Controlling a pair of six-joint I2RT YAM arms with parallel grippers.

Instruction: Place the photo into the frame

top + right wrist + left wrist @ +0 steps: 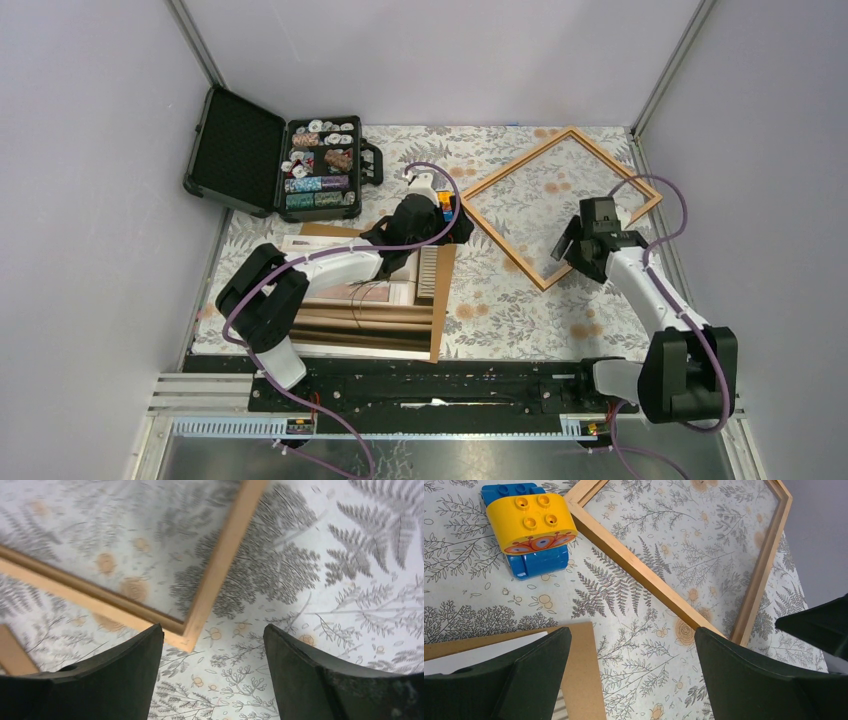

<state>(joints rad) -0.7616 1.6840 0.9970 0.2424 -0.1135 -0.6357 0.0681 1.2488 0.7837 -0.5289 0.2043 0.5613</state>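
The right gripper (212, 630) stood with its jaws well apart and empty over the near corner of the thin light-brown wooden picture frame (220, 555). The frame lay flat, turned like a diamond, on the fern-patterned tablecloth (350, 580). The left gripper (632, 632) gaped wide too, holding nothing, over a corner of the plain brown backing board (579, 670). The striped paper photo with white border (370, 322) lay on that board beneath the left arm, outside the frame.
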